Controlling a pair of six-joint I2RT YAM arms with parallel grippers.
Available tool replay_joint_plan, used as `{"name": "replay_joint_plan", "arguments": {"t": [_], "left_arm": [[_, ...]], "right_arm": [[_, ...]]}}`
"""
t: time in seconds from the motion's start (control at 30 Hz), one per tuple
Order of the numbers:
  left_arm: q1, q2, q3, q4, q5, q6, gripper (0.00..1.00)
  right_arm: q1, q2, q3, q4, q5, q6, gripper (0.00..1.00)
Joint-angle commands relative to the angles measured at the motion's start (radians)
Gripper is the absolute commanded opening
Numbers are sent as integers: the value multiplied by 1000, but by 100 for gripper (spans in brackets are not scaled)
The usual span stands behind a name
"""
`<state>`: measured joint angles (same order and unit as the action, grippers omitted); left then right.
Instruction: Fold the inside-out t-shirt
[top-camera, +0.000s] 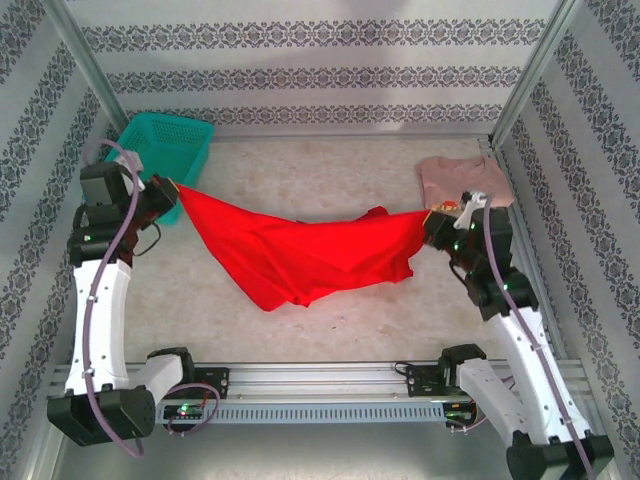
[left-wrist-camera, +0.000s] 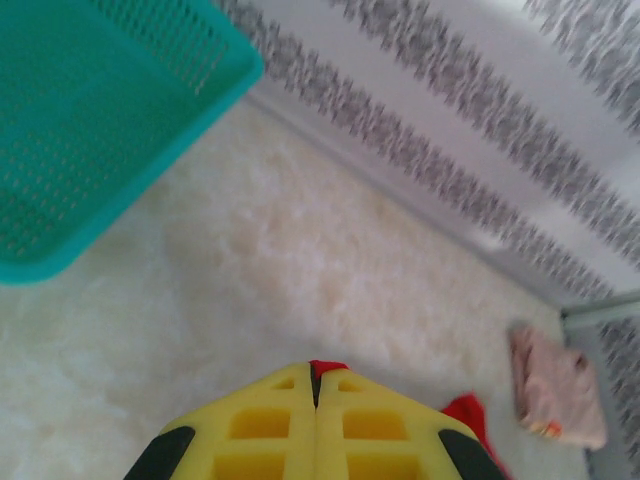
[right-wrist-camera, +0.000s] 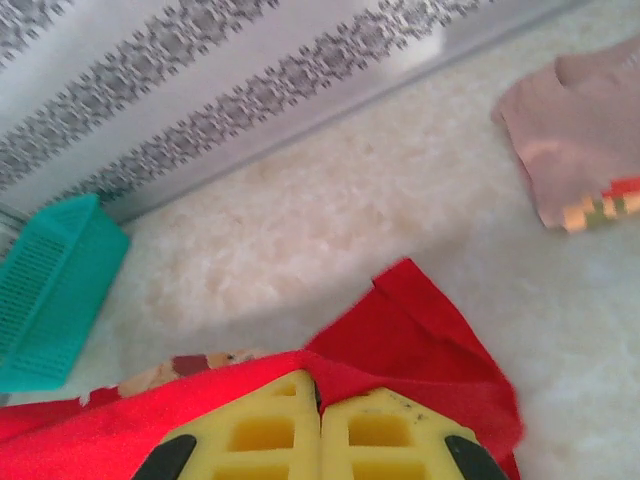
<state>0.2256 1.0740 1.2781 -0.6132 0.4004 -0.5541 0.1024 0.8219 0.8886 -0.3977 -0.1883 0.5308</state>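
Overhead view. I saw the inside-out t-shirt (top-camera: 300, 255) stretched between the two arms above the table (top-camera: 300, 165), its upper edge drawn taut from left to right. Its bright red body sagged in the middle, and the lowest folds hung toward the near half of the table; I could not tell whether they touched it. The left gripper (top-camera: 170, 190) was clenched on the shirt's left corner, just in front of the teal basket (top-camera: 165, 150) in the far left corner. The right gripper (top-camera: 432, 222) was clenched on the opposite corner, near the pale pink shirt (top-camera: 465, 180) that lay flat at the far right.

Left wrist view. I saw the left gripper (left-wrist-camera: 316, 375) with its yellow fingers pressed together and a sliver of red cloth (left-wrist-camera: 325, 366) pinched at their tips. The basket (left-wrist-camera: 90, 120) lay upper left and the pink shirt (left-wrist-camera: 555, 395) lower right, well apart.

Right wrist view. I saw the right gripper (right-wrist-camera: 320, 395) with its jaws closed on the red cloth (right-wrist-camera: 420, 340), which draped over both fingertips and trailed off to the left. The basket (right-wrist-camera: 50, 290) stood by the patterned wall (right-wrist-camera: 200, 70), and the pink shirt (right-wrist-camera: 580, 140) lay upper right.
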Motion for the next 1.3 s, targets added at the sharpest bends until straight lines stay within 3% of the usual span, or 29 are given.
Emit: {"name": "replay_joint_plan", "arguments": {"t": [0.0, 0.13, 0.3, 0.47, 0.63, 0.77, 1.0, 1.13, 1.27], "left_arm": [[14, 13, 183, 46, 0, -42, 0], [15, 16, 492, -75, -70, 44, 0], [16, 30, 789, -181, -64, 106, 0], [15, 78, 1070, -303, -189, 200, 0], [15, 171, 1240, -335, -284, 261, 0], [15, 275, 1303, -326, -309, 292, 0], [13, 543, 1242, -230, -250, 275, 0], [-34, 773, 1245, -153, -244, 299, 0], [-82, 1074, 1369, -83, -246, 324, 0]], "right_arm": [[-36, 10, 198, 22, -63, -103, 0], [-49, -51, 410, -13, -40, -191, 0], [-49, -71, 636, -75, -120, -227, 0], [-49, -81, 838, -164, -61, -309, 0], [-48, -43, 972, -237, 32, -376, 0], [-47, 8, 969, -231, 67, -390, 0], [-46, 189, 783, -51, 64, -364, 0], [-17, 398, 669, 114, 130, -387, 0], [-3, 699, 704, 245, 187, -403, 0]]}}
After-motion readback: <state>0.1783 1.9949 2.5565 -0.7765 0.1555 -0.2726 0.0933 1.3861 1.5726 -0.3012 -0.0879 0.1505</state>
